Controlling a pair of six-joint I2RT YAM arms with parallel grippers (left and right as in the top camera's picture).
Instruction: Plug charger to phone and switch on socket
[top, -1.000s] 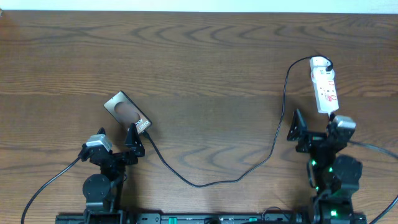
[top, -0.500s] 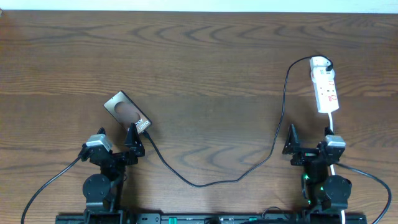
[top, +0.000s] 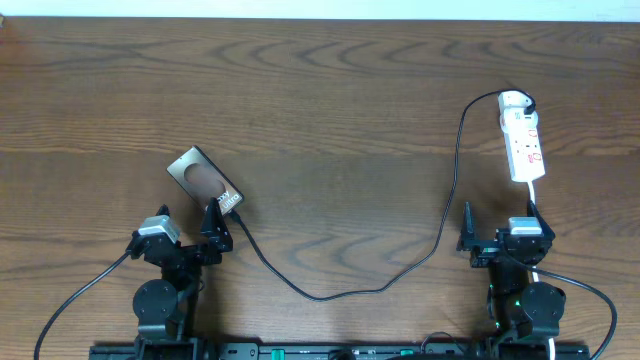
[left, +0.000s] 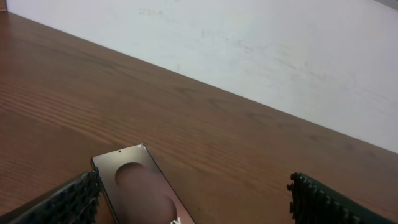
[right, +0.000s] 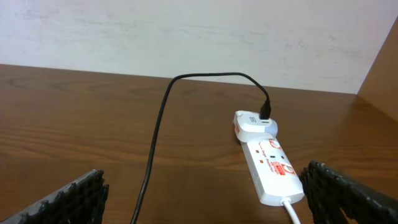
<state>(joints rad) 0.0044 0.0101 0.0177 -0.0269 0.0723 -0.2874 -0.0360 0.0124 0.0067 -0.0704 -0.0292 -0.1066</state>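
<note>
Phone (top: 205, 181) lies face up at an angle on the left half of the wooden worktop (top: 330, 120), towards the near edge. Its near end sits just ahead of the left pincer (top: 188, 225). That pincer is spread wide and grips nothing; from its wrist camera the phone (left: 146, 193) shows low between the two fingers.

Black charger cable (top: 400, 275) runs from the phone's near end in a long sag along the near edge. It then climbs past the right pincer (top: 495, 232) to the far end of the socket (top: 523, 140). I cannot tell whether the tip is seated in the phone.

The socket lies near the right edge, pointing towards the far edge and slightly left, a clear gap ahead of the right pincer, whose fingers are parted and empty. From that wrist the strip (right: 267, 165) sits ahead and to the right, and the cable (right: 158, 124) arcs into the white block at its far end.
</note>
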